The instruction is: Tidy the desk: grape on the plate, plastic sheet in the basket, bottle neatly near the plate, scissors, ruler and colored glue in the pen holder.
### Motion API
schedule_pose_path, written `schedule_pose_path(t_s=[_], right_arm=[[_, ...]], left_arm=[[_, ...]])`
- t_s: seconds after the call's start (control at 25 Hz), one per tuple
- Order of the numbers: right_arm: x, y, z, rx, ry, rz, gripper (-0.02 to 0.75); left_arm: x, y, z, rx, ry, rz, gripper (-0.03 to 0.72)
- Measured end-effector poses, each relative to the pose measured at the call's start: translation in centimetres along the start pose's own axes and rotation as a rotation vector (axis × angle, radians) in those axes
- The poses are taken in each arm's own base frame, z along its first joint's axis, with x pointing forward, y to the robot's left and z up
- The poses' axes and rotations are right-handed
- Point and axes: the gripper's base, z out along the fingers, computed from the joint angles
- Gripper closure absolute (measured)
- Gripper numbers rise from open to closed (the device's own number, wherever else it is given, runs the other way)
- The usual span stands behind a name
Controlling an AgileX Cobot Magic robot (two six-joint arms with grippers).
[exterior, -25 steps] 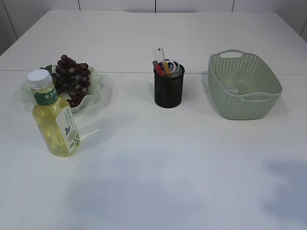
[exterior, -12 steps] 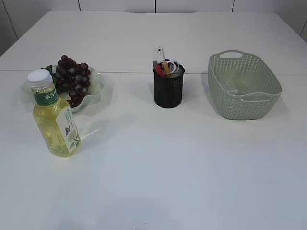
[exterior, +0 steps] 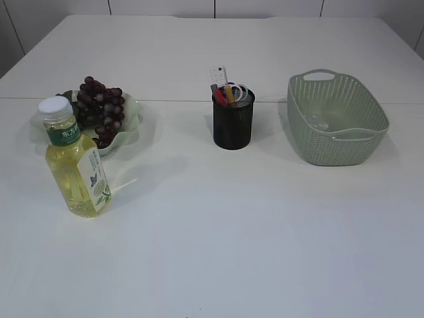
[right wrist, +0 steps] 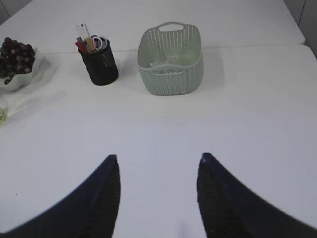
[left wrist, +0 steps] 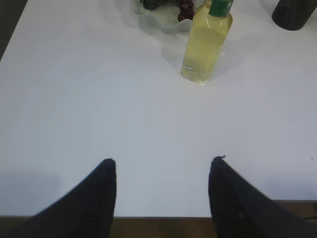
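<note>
A bunch of dark grapes point(exterior: 99, 109) lies on the pale green plate point(exterior: 132, 109) at the left. Just in front of the plate stands the bottle point(exterior: 74, 162) of yellow drink, upright, with a white cap. The black mesh pen holder point(exterior: 233, 122) in the middle holds the ruler point(exterior: 219, 75), the scissors point(exterior: 240, 91) and red and yellow colored glue point(exterior: 222, 95). A clear plastic sheet point(exterior: 322, 119) lies inside the green basket point(exterior: 358, 142) at the right. My left gripper point(left wrist: 163, 159) and right gripper point(right wrist: 156, 156) are both open and empty over the near table edge, out of the exterior view.
The white table point(exterior: 252, 218) spreads wide and bare in front of the objects. Its near edge shows under my left gripper in the left wrist view.
Soft shadows that lay on the near part of the table a second ago are gone. The objects have not moved.
</note>
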Motion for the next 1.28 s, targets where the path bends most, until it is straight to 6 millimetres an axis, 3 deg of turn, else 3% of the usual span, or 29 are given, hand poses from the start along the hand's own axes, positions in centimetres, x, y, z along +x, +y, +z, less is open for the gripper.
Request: schedule_pose_path(t_s=[0.44,0.88,1.28], right_arm=[[3.3,-0.3,4.5,0.011,0.194,-0.037,0.333],[3.5,-0.4,5.1,0.01,0.187,-0.147,0.333],[3.4,-0.4,6.0,0.013,0.141,-0.155,0.333]], left_arm=[[3.0,0.0,0.9,0.051,-0.009,-0.002,0.253],[2.4,0.0,2.3,0.051,-0.108,0.034,0.254],[2.3,0.0,2.3,0.052,-0.116,0.039,0.254]])
